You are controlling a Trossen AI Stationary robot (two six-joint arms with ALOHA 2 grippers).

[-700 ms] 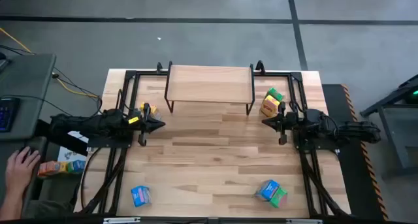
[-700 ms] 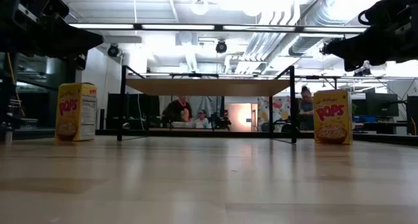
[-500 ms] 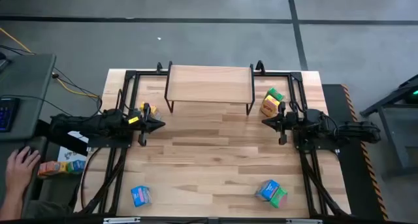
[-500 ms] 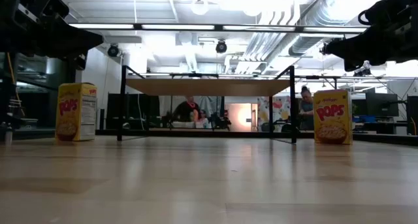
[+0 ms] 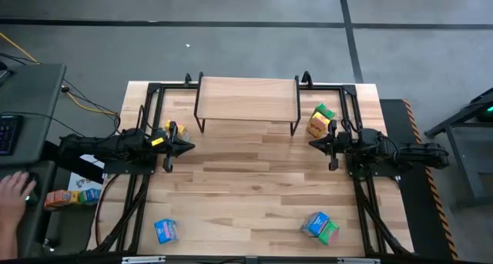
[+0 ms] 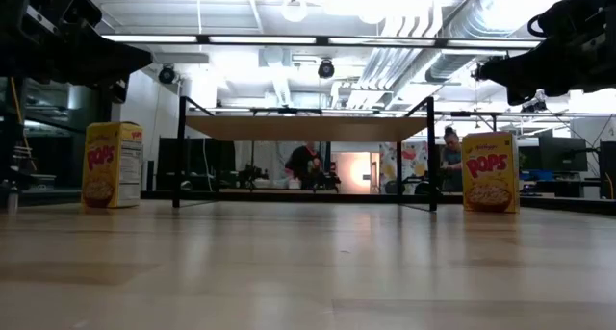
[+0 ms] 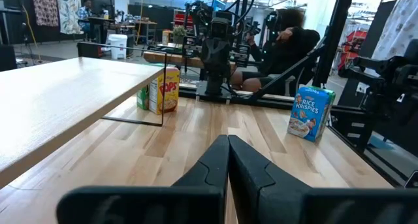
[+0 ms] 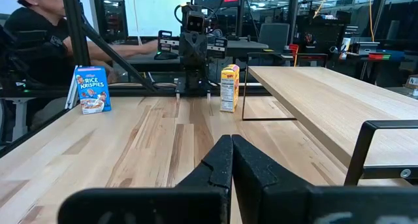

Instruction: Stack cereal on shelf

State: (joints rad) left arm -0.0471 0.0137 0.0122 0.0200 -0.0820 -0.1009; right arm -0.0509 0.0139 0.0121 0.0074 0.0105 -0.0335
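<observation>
Your left tool [image 5: 187, 147] and right tool [image 5: 314, 144] hover closed and empty beside the bare shelf [image 5: 246, 99]; cereal boxes [image 5: 320, 120] wait scattered across the tabletop [image 5: 246, 187].

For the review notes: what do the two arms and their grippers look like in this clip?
Both arms are matte black, jointed and tube-like, with black cabling along them. The left arm carries small yellow markings near its wrist. The left gripper and right gripper each end in two slim, tapering black fingers, smooth and unmarked in the wrist views.
</observation>
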